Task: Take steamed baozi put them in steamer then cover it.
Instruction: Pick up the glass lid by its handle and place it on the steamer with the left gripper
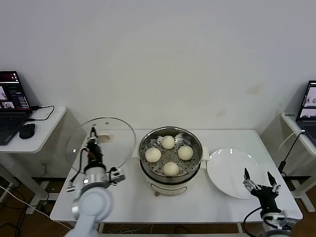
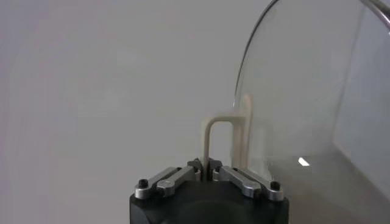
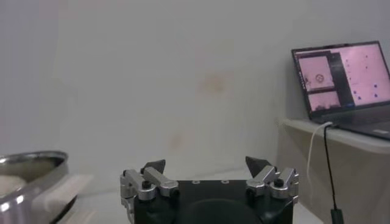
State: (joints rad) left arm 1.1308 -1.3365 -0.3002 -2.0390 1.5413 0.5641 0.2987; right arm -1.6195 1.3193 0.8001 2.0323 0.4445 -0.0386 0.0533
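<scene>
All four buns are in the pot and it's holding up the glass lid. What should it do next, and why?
Probably carry the lid right, over the steamer. The left gripper is shut on the lid's handle, all four buns sit on the tray, the pot stands uncovered, and the right gripper waits open by the plate.

- A robotics lab, not a kitchen: bare white wall [image 1: 163,54], plain white table [image 1: 222,207].
- Open laptops [image 1: 12,106] on side desks [image 1: 42,140] flank it, cables [image 1: 291,148] trailing.

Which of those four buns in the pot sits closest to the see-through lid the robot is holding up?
The baozi on the steamer's left side, nearest the cover gripped by the left gripper. The other three lie farther toward the white plate.
</scene>
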